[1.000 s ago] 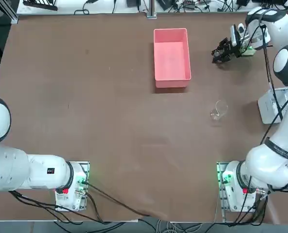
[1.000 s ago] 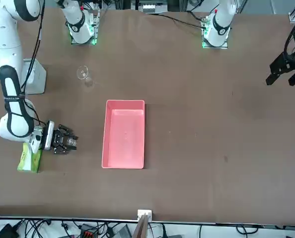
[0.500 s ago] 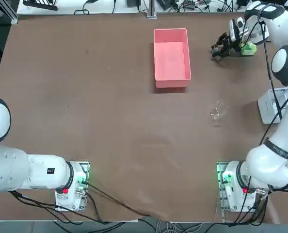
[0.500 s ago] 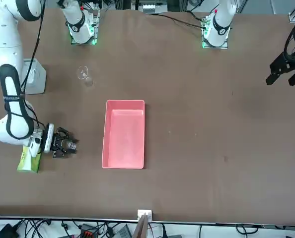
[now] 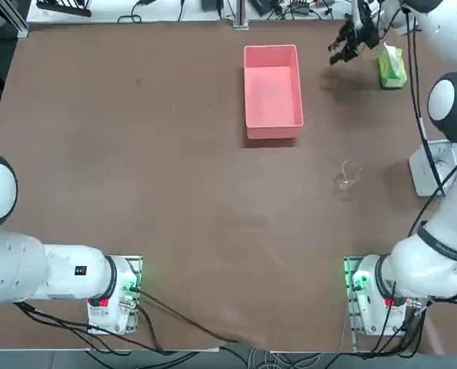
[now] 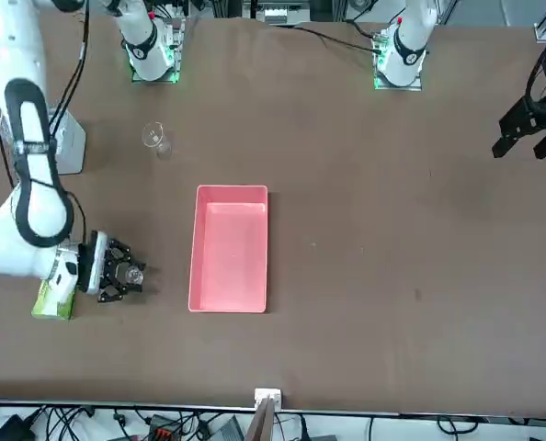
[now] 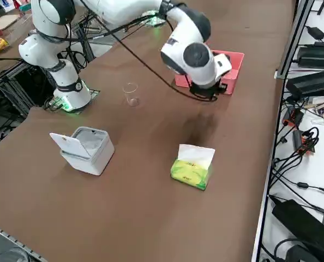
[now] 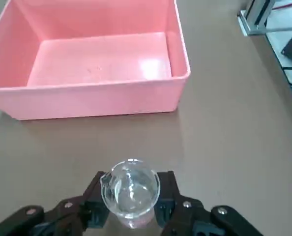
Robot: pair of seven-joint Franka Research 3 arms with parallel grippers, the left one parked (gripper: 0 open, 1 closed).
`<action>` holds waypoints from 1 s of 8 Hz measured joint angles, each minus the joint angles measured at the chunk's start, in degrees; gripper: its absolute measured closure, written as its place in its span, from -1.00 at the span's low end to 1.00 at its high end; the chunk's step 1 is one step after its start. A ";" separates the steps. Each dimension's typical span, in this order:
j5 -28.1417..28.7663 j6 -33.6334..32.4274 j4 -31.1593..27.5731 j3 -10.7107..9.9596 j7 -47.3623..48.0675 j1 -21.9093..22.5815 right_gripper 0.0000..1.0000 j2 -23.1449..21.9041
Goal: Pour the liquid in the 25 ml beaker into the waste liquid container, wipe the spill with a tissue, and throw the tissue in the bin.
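Right pincer (image 8: 131, 216) was pinching the small beaker (image 8: 131, 189) between its two fingers (image 8: 169, 196), rim up in the wrist view, beaker roughly upright, clear liquid inside. It hung above the table (image 5: 136, 154) near the far edge, between the pink tub (image 5: 272, 91) and the green tissue pack (image 5: 391, 68), apart from both. In the front view the pincer (image 6: 123, 275) pointed down at a slant toward the tub (image 6: 230, 248), with the beaker (image 6: 133, 273) at its tip, short of the tub's wall and not over it.

Right arm (image 5: 451, 100) was stretched far out along the right edge of the table, elbow raised, forearm bent across toward the tub, wrist tilted so the fingers pointed down at a slant. Side view showed the wrist (image 7: 197, 60) just in front of the tub (image 7: 234, 68), partly hiding the pincer.

Tub sat near the middle of the far edge. A larger glass vessel (image 5: 347, 174) stood in the table's right half, well apart from the pincer. White bin (image 7: 85, 148) sat at the right edge, lid open.
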 joint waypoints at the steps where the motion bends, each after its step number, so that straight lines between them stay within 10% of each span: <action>1: -1.39 0.07 -0.01 -0.06 1.69 0.83 0.05 -0.15; 8: -19.20 2.28 0.09 -1.03 22.11 12.16 0.05 -4.67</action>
